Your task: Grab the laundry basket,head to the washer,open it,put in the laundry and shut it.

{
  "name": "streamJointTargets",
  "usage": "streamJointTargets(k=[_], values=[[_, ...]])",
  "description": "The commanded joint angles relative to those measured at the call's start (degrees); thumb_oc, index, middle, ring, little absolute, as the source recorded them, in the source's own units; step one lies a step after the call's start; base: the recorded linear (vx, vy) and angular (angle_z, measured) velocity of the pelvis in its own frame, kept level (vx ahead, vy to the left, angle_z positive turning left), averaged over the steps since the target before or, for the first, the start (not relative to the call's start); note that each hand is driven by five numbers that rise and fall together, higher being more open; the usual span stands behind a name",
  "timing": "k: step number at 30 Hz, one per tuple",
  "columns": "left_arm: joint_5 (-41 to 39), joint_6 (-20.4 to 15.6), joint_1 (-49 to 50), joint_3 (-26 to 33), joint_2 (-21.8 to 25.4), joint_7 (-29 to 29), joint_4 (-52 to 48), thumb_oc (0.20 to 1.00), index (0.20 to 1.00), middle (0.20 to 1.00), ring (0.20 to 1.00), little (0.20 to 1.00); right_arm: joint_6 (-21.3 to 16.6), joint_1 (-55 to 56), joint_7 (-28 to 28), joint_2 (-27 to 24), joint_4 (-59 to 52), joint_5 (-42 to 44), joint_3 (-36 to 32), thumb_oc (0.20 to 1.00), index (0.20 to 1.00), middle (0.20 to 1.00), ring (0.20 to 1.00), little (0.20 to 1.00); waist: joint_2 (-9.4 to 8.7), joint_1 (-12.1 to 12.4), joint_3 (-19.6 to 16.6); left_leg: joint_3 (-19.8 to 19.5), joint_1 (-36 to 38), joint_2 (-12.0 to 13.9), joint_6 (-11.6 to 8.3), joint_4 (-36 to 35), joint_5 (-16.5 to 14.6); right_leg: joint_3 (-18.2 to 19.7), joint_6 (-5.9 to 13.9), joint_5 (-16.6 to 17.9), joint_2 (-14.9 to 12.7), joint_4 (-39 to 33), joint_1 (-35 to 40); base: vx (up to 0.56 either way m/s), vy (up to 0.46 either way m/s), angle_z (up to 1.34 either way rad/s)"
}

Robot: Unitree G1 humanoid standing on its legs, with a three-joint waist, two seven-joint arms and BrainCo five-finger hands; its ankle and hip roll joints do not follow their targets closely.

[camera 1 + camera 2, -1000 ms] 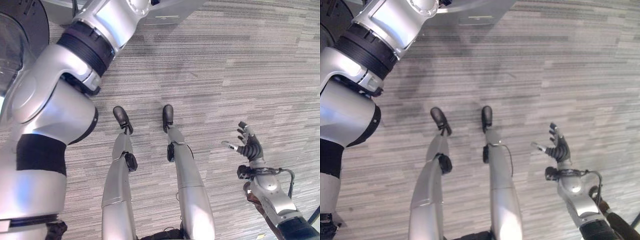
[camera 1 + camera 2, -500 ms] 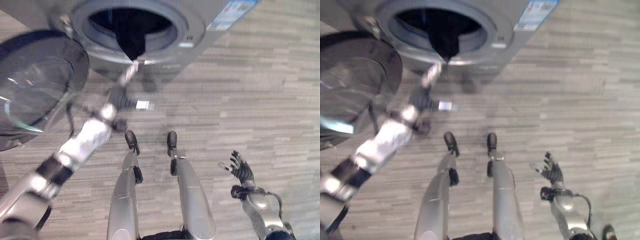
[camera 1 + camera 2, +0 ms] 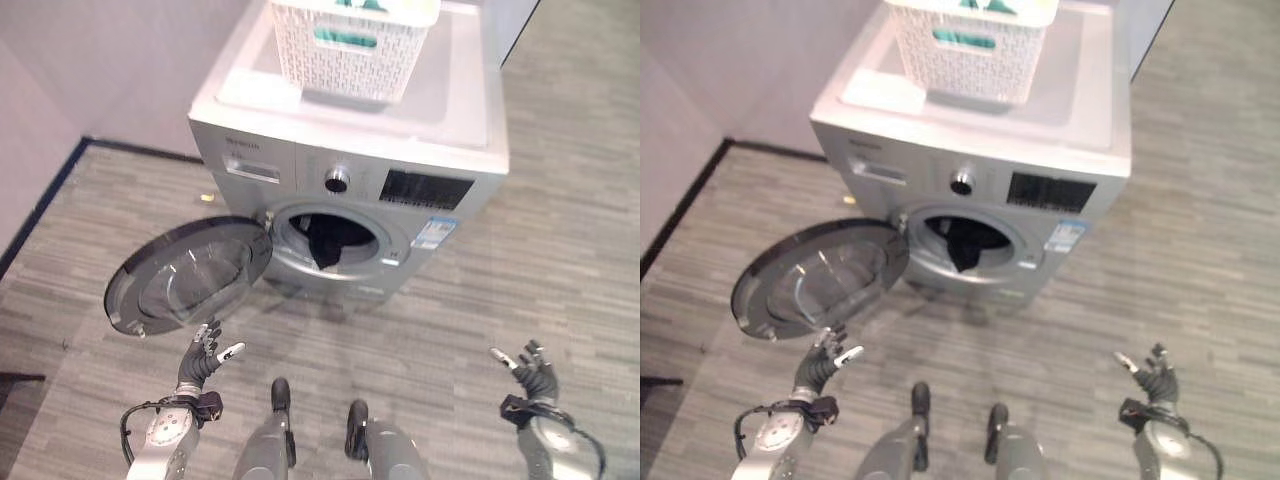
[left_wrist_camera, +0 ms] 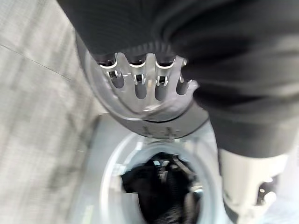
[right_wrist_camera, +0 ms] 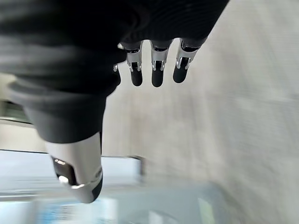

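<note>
Below, round glass washer door point(image 3: 190, 275) swung open, dark laundry point(image 3: 325, 240) inside, white lattice basket point(image 3: 350, 45) on top, left hand point(image 3: 200, 355) and right hand point(image 3: 530, 368) released.

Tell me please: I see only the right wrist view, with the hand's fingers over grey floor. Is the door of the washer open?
Observer: Yes. The round door of the washer stands wide open, on the robot's left side.
Operator: Is any laundry inside?
Observer: Dark clothing hangs in the drum opening.
Operator: And where is the basket?
Observer: The white laundry basket stands on top of the washer, toward the back; neither hand holds it.
</note>
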Motion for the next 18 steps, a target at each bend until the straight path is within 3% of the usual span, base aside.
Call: streamJointTargets(k=[1, 2, 5, 6, 7, 9, 11, 12, 13, 14, 15, 16, 18], values=[[6.2, -3.34, -6.03, -0.22, 2.41, 1.13, -2.77, 1.0, 1.0, 1.0, 1.0, 1.0, -3.24, -5.07, -4.98, -5.42, -8.92, -8.34, -2.66, 1.0, 1.0, 1.0, 1.0, 1.0, -0.85, -1.21, 2.19, 2.2, 0.98, 1.84, -0.9, 6.77, -6.99, -1.78, 0.72, 1.33, 0.18, -11.48, 9.81, 0.14, 0.288, 0.15], [7.9, -3.21, -6.04, 0.03, 2.31, 1.29, -2.22, 1.0, 1.0, 1.0, 1.0, 1.0, -3.84, -7.28, -6.45, -6.61, -12.16, -11.23, -4.32, 1.0, 1.0, 1.0, 1.0, 1.0, -1.2, -0.57, 0.73, 0.03, 3.03, 0.4, -0.17, 5.37, -8.04, -1.47, 1.75, 2.21, -0.63, -11.1, 11.33, 0.2, 0.309, -0.2], [9.04, -2.06, -5.43, 0.43, 2.42, 1.85, -0.78, 1.0, 1.0, 1.0, 1.0, 1.0, -3.27, -12.17, -8.21, -8.01, -15.68, -12.73, -5.03, 1.0, 1.0, 1.0, 1.0, 1.0, -1.13, 0.54, -0.81, 1.05, 7.57, -0.85, 2.65, 3.14, -9.52, -2.22, 3.34, 3.7, -3.4, -1.67, 11.18, 0.21, 0.228, 0.01], [9.88, -1.81, -4.88, 0.95, 2.42, 1.98, -0.56, 1.0, 1.0, 1.0, 1.0, 1.0, -3.19, -13.08, -8.26, -8.61, -16.64, -13.52, -5.59, 1.0, 1.0, 1.0, 1.0, 1.0, -1.13, 0.81, -1.22, 1.66, 9.22, -1.58, 3.61, 2.14, -9.9, -2.23, 4.26, 5.99, -4.56, 2.5, 10.58, 0.21, 0.323, 0.21], [10.7, -1.4, -4.33, 0.87, 2.74, 1.4, -0.65, 1.0, 1.0, 1.0, 1.0, 1.0, -2.55, -14.54, -8.96, -10.72, -17.62, -15.51, -6.78, 1.0, 1.0, 1.0, 1.0, 1.0, -0.84, 0.81, -0.89, 1.67, 12.08, -2.36, 4.91, 0.55, -9.95, -1.44, 5.48, 9.96, -5.89, 11.88, 8.61, 0.19, 0.283, 0.16], [11.18, -1.3, -4.11, 0.66, 3.06, 1.08, -0.92, 1.0, 1.0, 1.0, 1.0, 1.0, -2.51, -15.54, -9.4, -11.82, -18.19, -16.1, -7.2, 1.0, 1.0, 1.0, 1.0, 1.0, -0.31, 0.6, -0.83, 1.07, 13.0, -2.43, 5.57, -0.26, -9.5, -0.76, 5.5, 10.64, -5.79, 16.34, 7.26, 0.1, 0.157, 0.37], [12.22, -1.17, -3.31, -0.44, 4.53, -0.51, -2.13, 1.0, 1.0, 1.0, 1.0, 1.0, -2.61, -20.7, -10.63, -16.17, -16.17, -16.88, -7.17, 1.0, 1.0, 1.0, 1.0, 1.0, 0.43, 0.99, -1.29, -0.16, 15.89, -2.54, 6.13, -2.7, -9.18, 0.48, 6.1, 10.76, -5.87, 24.63, 3.92, 0.15, 0.107, 0.35], [12.37, -1.32, -3.28, -0.87, 5.08, -1.11, -2.92, 1.0, 1.0, 1.0, 1.0, 1.0, -2.73, -22.53, -10.81, -17.96, -14.9, -16.77, -6.87, 1.0, 1.0, 1.0, 1.0, 1.0, 0.3, 1.39, -1.42, -0.8, 16.53, -2.57, 5.92, -3.44, -9.05, 0.49, 6.24, 11.05, -6.56, 24.32, 3.24, 0.19, 0.028, 0.06], [12.2, -1.72, -3.37, -1.57, 5.51, -1.61, -3.34, 1.0, 1.0, 1.0, 1.0, 1.0, -2.77, -24.45, -10.74, -20.19, -13.15, -16.05, -6.16, 1.0, 1.0, 1.0, 1.0, 1.0, -0.1, 1.85, -1.61, -1.52, 16.81, -2.68, 5.54, -3.75, -9.16, 0.58, 6.31, 10.67, -7.12, 21.9, 3.04, 0.15, -0.106, 0.41], [11.47, -2.23, -3.42, -2.31, 6.21, -2.64, -4.02, 1.0, 1.0, 1.0, 1.0, 1.0, -2.94, -29.56, -10.82, -25.86, -8.42, -15.25, -3.82, 1.0, 1.0, 1.0, 1.0, 1.0, -0.34, 2.41, -1.75, -2.91, 16.51, -2.27, 4.58, -3.95, -9.16, 0.2, 6.0, 10.43, -7.62, 13.52, 3.79, 0.17, -0.224, 0.81], [11.42, -2.83, -3.82, -3.17, 6.65, -3.07, -3.99, 1.0, 1.0, 1.0, 1.0, 1.0, -2.69, -34.65, -10.34, -30.41, -4.47, -14.68, -0.7, 1.0, 1.0, 1.0, 1.0, 1.0, -0.89, 2.58, -1.8, -4.55, 16.75, -1.95, 3.49, -4.11, -10.03, 1.98, 6.02, 10.43, -7.2, -1.13, 4.61, 0.24, -0.31, 0.98], [11.62, -3.08, -4.37, -3.98, 6.59, -3.26, -3.46, 1.0, 1.0, 1.0, 1.0, 1.0, -2.48, -39.5, -9.84, -33.32, -1.18, -13.72, 2.91, 1.0, 1.0, 1.0, 1.0, 1.0, -1.58, 2.45, -1.66, -6.28, 17.37, -2.02, 2.96, -3.79, -11.52, 6.25, 7.03, 12.6, -6.13, -12.64, 4.81, 0.23, -0.269, 0.72], [11.79, -3.34, -5.05, -4.44, 6.22, -3.05, -2.51, 1.0, 1.0, 1.0, 1.0, 1.0, -2.28, -42.6, -9.82, -35.21, 0.57, -13.64, 5.11, 1.0, 1.0, 1.0, 1.0, 1.0, -2.13, 2.04, -1.3, -7.85, 17.79, -2.31, 2.73, -3.26, -12.61, 10.11, 8.2, 15.46, -5.99, -18.07, 3.26, 0.22, -0.172, 0.61]])
